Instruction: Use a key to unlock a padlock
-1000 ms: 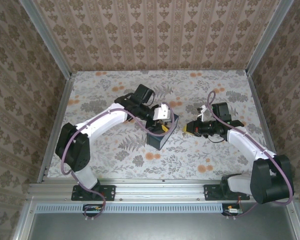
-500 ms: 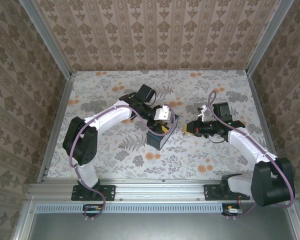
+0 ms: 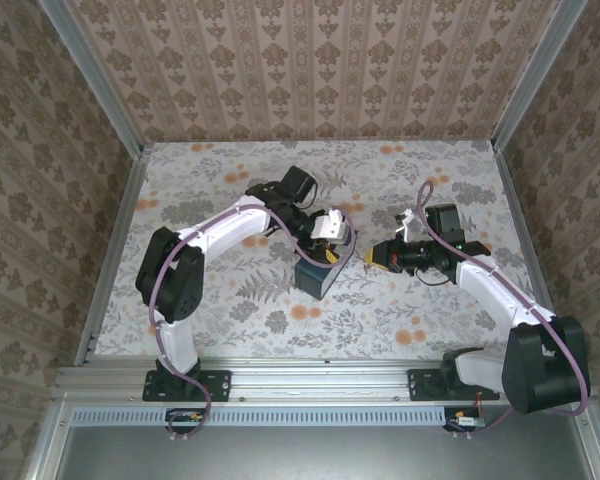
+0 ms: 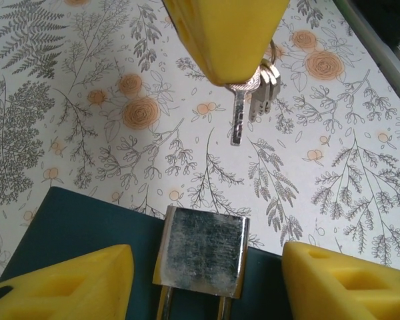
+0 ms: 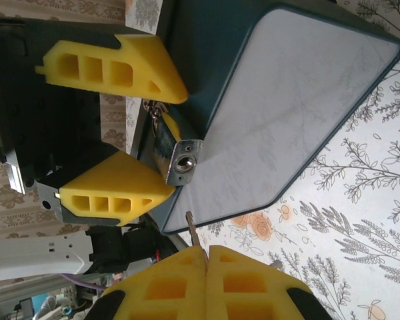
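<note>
Yellow pads [image 5: 161, 288] on your right pincer [image 5: 207, 257] are pressed tight together, and they're pinching the key [image 5: 192, 232]. In the right wrist view only a short stub of blade pokes out past the tips. Over on the left wrist camera you get the same key from the other end. Its blade sticks out from the yellow finger, with a ring [image 4: 252, 81] and a few spare keys bunched beside it, all up over the flowered worktop [image 4: 333, 167]. The blade is aimed at the padlock [image 4: 201, 257], but it's not there: you've got a clear strip of worktop showing between tip and lock.

Now your left pincer [image 3: 327, 233]: it's spread, one yellow finger [image 4: 73, 283] on each side of the padlock's body. On the left wrist camera there's a gap on both sides. From the right wrist camera the lock sits close against one finger, and you can't tell whether they touch.

The padlock lies on the dark teal box [image 4: 73, 223], right at its edge, with the flat bottom end turned toward your right pincer. The round keyhole [image 5: 184, 161] in that end is in plain sight on the right wrist camera. The two shackle [image 4: 161, 308] legs run back between the fingers and out of frame.

From above, the box sits mid-worktop between your two arms. The left pincer is over its right end, and the right pincer is just off to the right of it, near but apart.
</note>
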Tool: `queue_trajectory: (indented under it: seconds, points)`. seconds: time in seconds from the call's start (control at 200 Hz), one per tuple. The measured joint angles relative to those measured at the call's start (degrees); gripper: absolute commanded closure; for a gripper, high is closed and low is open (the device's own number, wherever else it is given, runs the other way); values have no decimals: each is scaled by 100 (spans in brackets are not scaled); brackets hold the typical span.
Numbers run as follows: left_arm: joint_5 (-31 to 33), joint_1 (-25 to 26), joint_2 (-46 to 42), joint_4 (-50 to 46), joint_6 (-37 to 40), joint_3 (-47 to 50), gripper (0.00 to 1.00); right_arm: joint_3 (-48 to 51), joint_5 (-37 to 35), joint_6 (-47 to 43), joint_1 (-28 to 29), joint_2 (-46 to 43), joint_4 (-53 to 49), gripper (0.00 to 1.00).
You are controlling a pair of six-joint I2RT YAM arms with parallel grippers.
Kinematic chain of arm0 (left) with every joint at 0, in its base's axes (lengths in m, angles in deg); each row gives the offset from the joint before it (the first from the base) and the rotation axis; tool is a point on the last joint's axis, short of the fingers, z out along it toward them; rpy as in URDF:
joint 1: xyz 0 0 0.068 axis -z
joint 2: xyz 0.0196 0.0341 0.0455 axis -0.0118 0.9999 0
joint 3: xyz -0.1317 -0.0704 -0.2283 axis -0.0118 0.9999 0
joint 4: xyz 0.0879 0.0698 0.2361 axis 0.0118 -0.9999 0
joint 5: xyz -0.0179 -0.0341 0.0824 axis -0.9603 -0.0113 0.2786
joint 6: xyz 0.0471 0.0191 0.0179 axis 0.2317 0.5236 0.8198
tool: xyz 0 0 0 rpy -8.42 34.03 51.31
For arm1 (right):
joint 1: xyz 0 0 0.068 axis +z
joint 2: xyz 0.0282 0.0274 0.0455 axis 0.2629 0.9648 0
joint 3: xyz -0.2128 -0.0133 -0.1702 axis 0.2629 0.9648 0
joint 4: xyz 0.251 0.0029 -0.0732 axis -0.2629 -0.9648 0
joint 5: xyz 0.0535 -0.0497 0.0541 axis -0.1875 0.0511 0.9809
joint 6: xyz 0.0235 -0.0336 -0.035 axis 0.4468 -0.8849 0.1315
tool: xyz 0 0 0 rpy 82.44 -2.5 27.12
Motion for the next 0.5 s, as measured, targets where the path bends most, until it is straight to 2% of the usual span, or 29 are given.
queue_trajectory:
  seconds: [0.165, 0.495]
  points:
    - [-46, 50, 98, -33, 20, -101, 36, 0, 37, 11, 0, 55, 107, 100]
    - [-116, 72, 208, -28, -4, -238, 33, 0, 35, -57, 2, 216, 203, 100]
